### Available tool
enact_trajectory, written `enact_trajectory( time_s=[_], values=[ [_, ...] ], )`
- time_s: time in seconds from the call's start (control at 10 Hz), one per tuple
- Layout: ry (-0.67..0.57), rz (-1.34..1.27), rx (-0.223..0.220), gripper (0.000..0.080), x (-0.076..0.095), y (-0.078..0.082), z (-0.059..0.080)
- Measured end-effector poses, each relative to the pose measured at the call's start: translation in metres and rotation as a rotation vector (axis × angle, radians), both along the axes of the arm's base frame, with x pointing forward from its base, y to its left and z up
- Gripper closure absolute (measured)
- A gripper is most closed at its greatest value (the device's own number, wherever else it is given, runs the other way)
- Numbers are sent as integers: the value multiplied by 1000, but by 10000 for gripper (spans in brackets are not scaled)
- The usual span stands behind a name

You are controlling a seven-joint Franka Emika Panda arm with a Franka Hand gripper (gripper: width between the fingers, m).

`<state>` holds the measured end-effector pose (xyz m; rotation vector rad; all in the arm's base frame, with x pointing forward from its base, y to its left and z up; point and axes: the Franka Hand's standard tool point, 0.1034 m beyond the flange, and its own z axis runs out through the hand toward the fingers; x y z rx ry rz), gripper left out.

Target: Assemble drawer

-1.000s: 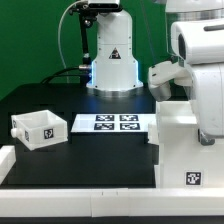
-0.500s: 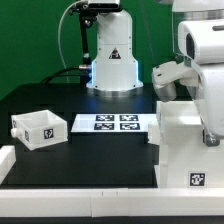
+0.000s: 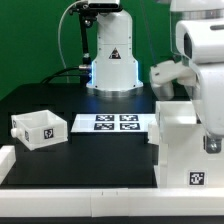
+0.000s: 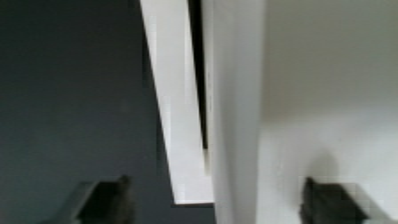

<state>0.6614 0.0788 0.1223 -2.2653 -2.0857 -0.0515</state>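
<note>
The tall white box shell [image 3: 185, 150] of the drawer stands at the exterior view's right, with a tag low on its front. One shallow white tray [image 3: 38, 127] with a tag lies at the left, far from the arm. The arm's white wrist [image 3: 200, 80] hangs over the shell, and a dark finger shows in front of it. In the wrist view my gripper [image 4: 217, 200] is open. Its dark fingertips [image 4: 107, 200] stand wide apart on either side of a white wall [image 4: 231, 100] of the shell, with dark table beside it. The second tray does not show clearly.
The marker board [image 3: 113, 122] lies flat mid-table, between the tray and the shell. The robot base [image 3: 112, 60] stands at the back. A white piece [image 3: 6, 160] sits at the front left edge, cut off by the frame.
The arm's wrist has shifted slightly toward the exterior view's right above the shell. The shell has shifted slightly right; the tray and marker board have not moved.
</note>
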Motion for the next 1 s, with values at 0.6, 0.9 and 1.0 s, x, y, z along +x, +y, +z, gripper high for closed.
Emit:
enact_trajectory(
  time_s=[0.6, 0.9, 1.0],
  values=[
    [-37, 3, -33, 150, -36, -50, 56],
    [-35, 34, -31, 150, -39, -55, 52],
    [-19, 66, -31, 150, -52, -68, 44]
  ],
)
